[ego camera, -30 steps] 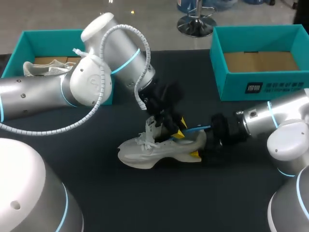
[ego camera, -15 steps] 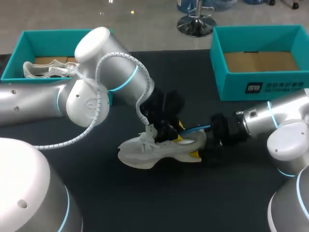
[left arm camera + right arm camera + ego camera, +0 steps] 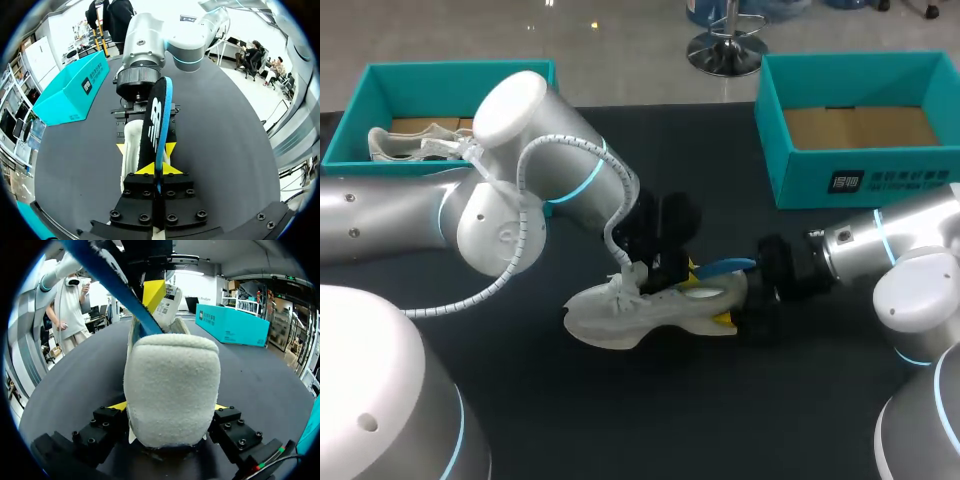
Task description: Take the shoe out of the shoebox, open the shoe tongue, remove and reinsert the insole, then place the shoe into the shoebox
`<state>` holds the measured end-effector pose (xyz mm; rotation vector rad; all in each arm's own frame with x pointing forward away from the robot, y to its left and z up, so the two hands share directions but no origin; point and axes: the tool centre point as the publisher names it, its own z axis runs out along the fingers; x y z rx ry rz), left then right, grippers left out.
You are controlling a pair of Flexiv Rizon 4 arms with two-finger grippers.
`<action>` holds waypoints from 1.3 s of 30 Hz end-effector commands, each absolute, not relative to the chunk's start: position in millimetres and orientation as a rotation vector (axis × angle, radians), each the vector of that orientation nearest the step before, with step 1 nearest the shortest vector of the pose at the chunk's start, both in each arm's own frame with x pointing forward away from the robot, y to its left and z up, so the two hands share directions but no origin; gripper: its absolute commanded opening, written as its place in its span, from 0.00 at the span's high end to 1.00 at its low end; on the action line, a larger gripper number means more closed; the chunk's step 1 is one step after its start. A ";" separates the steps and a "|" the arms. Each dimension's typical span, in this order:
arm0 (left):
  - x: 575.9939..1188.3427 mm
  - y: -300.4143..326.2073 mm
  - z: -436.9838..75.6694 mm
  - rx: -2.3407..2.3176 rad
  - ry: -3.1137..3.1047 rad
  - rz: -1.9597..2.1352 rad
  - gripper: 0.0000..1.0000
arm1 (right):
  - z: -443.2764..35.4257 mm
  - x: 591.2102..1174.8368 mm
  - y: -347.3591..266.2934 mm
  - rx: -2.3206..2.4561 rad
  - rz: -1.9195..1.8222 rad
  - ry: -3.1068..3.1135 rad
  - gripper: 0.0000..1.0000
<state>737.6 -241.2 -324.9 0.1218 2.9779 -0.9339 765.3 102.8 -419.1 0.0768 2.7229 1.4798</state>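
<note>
A white shoe (image 3: 640, 312) lies on its sole on the black table, toe towards my left arm. My right gripper (image 3: 738, 308) is shut on its heel (image 3: 172, 390), with a yellow-tipped finger (image 3: 116, 406) on each side. My left gripper (image 3: 672, 268) hangs over the shoe's opening, shut on the near end of the black and blue insole (image 3: 157, 117). The insole (image 3: 723, 267) sticks out of the shoe on edge towards the right arm. From the left wrist, the left gripper (image 3: 157, 170) has its yellow tips pressed against the insole, with the shoe (image 3: 131, 150) beneath.
An open teal shoebox (image 3: 860, 75) with a bare cardboard floor stands at the back right. A second teal box (image 3: 380, 75) at the back left holds another white shoe (image 3: 415, 142). My left arm's elbow (image 3: 510, 200) lies over the table's left half.
My left gripper has come down to the shoe's opening and closed on the insole, and more of the blue insole now shows. The right arm and the shoe have stayed put.
</note>
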 end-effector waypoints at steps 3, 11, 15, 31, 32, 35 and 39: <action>733.5 -238.6 -313.2 0.128 2.962 -0.975 1.00 | -420.3 765.1 104.8 0.079 1.474 2.725 1.00; 734.9 -243.9 -292.8 0.148 2.962 -1.092 1.00 | -420.3 765.1 104.8 0.079 1.474 2.725 1.00; 735.6 -247.8 -279.3 0.172 2.983 -1.204 1.00 | -420.3 765.1 104.8 0.079 1.474 2.725 1.00; 726.3 -251.8 -203.5 0.268 2.864 -1.547 1.00 | -420.3 765.1 104.8 0.079 1.474 2.725 1.00; 725.4 -251.8 -198.5 0.278 2.852 -1.571 1.00 | -420.3 765.1 104.8 0.079 1.474 2.725 1.00; 723.2 -251.8 -183.7 0.329 2.832 -1.634 1.00 | -420.3 765.1 104.8 0.079 1.474 2.725 1.00; 721.8 -250.8 -170.1 0.424 2.826 -1.659 1.00 | -420.3 765.1 104.8 0.079 1.474 2.725 1.00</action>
